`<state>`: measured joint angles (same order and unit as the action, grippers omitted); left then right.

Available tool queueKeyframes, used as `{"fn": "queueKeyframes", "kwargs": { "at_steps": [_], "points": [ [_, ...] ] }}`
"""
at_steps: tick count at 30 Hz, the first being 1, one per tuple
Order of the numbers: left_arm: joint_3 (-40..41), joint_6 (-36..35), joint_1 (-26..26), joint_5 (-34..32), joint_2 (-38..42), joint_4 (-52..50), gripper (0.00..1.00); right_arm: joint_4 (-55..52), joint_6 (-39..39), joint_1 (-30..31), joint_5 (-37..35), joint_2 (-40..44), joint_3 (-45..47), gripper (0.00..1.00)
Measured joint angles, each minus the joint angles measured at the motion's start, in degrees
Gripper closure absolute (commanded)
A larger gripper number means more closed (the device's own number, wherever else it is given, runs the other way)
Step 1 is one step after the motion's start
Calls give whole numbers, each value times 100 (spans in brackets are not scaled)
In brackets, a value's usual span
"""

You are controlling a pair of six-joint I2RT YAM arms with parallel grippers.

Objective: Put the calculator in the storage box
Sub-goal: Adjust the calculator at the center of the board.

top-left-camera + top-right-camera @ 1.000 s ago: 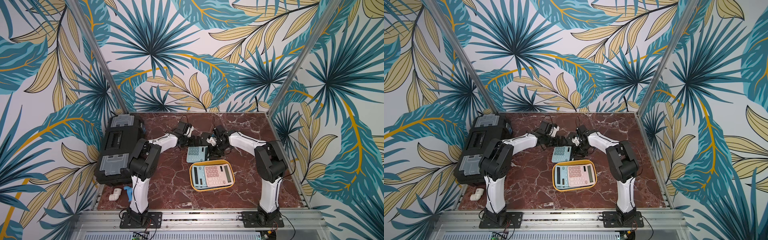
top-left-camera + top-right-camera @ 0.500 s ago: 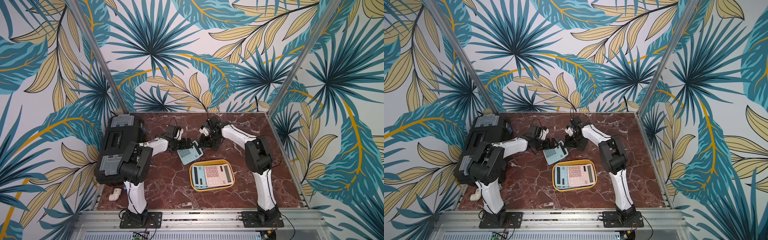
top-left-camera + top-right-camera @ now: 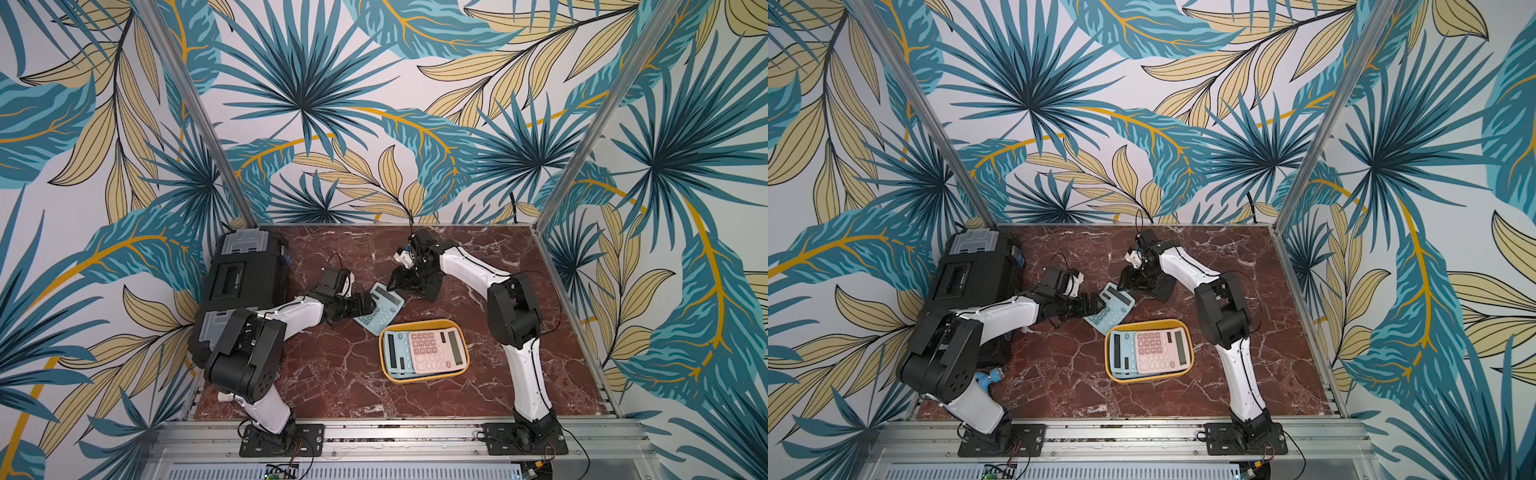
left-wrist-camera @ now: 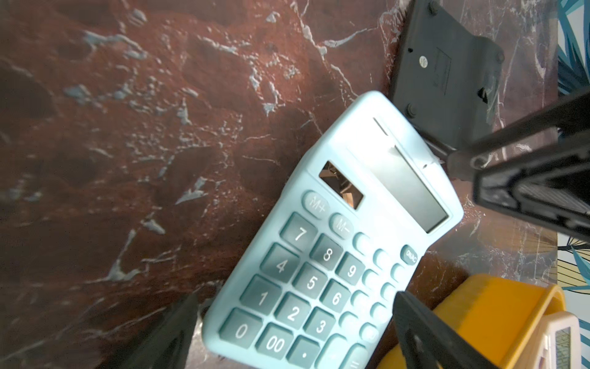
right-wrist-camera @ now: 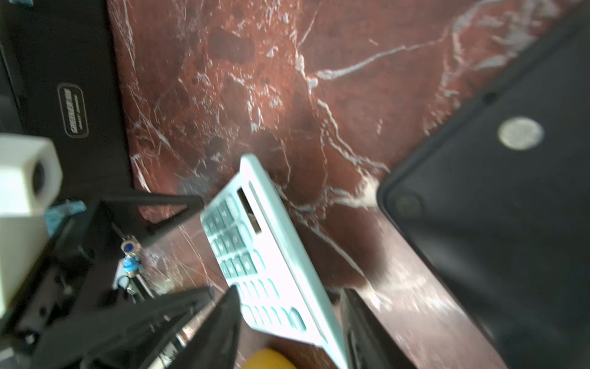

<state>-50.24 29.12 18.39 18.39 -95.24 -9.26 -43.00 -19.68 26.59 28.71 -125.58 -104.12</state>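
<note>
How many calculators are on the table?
4: a light blue plastic calculator loose on the marble tabletop, a black calculator face down beside it, and a blue calculator and a pink calculator in the shallow yellow plastic tray. Others may hide underneath.

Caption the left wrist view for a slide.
Blue calculator on the marble table, straddled by the open left end effector, yellow tray beside it.

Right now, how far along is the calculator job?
Done: a blue calculator and a pink calculator lie in the tray. In hand: a third calculator, also blue, sits just outside the tray; the left gripper stands open around its keypad end, the right gripper is at its display end, grip unclear. Left: moving it into the tray. A black calculator lies face down nearby.
</note>
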Motion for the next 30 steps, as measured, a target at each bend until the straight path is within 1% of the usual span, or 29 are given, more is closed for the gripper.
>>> {"fn": "queueKeyframes", "kwargs": {
  "at_steps": [5,7,13,15,18,23,26,30],
  "points": [
    [0,-15,-9,-42,0,-7,0,-15,26,-105,-267,752,686,38],
    [-4,-33,-13,-57,0,-22,0,-17,55,-157,-297,914,916,40],
    [-269,-140,-68,-57,-131,-184,0,-24,166,-173,-164,892,1427,53],
    [-433,-175,-90,-39,-243,-216,0,-22,205,-114,-96,817,1445,54],
    [-610,-199,-116,-2,-417,-216,0,-17,216,-15,9,662,1386,54],
    [-640,-214,-131,85,-516,-225,0,-28,192,74,144,114,994,57],
    [-625,-210,-149,118,-494,-221,0,-33,140,90,201,-214,623,57],
    [-323,-177,-240,164,-214,-162,0,-37,44,122,339,-581,-76,57]
  ]
}}
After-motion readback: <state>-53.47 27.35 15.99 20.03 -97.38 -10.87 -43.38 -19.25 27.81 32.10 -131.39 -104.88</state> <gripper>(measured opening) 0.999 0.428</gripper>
